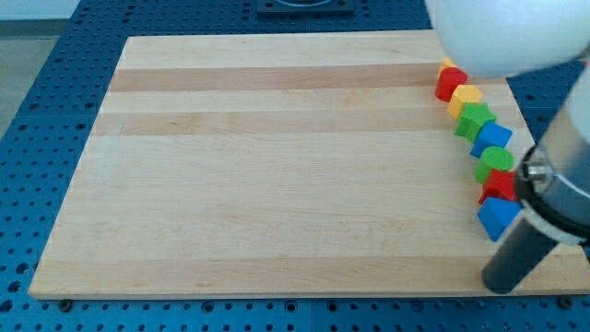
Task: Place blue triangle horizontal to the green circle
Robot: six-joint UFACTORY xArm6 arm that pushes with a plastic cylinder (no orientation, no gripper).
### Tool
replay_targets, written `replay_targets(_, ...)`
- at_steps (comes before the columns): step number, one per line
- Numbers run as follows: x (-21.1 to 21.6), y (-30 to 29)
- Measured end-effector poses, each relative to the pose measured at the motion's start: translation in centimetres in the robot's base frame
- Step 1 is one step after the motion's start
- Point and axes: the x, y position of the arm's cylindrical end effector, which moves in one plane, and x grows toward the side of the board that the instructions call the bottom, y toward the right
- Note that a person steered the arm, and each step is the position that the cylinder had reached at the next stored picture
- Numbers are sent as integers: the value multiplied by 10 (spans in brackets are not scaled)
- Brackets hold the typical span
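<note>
- The arm's white body (pixel 502 32) fills the view's top right, blurred, and covers the board's far right corner.
- A yellow block (pixel 449 65) at the top of the row is mostly hidden under that white body; I can't make out its shape.
- My rod (pixel 525 254) comes down dark at the view's lower right, and my tip (pixel 499 284) sits at the board's bottom edge, just below the blue triangle (pixel 498 217); I can't tell whether it touches. No jaws on this tool, just the bare rod, holding nothing.
- The blue triangle is the lowest block in the row, at the board's right edge, touching the red block (pixel 501 185) above it; the rod's collar cuts off the right side of the red one.
- The green circle (pixel 495 162) sits just above that red block, so the triangle lies below it, not level with it.
- Up the row from there: a blue block (pixel 492 138), a green star (pixel 475 120), a second yellow block (pixel 465 98), a red circle (pixel 451 83), all packed close and slanting up to the view's left.
- The board (pixel 277 166) is pale wood with lighter and darker bands running across.
- It rests on a blue table (pixel 55 83) with a grid of holes.
</note>
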Motion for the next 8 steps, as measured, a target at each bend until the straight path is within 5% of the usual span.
replay_targets(1, -8, 51)
replay_targets(3, -47, 39)
replay_targets(6, -55, -81)
replay_targets(8, -42, -9)
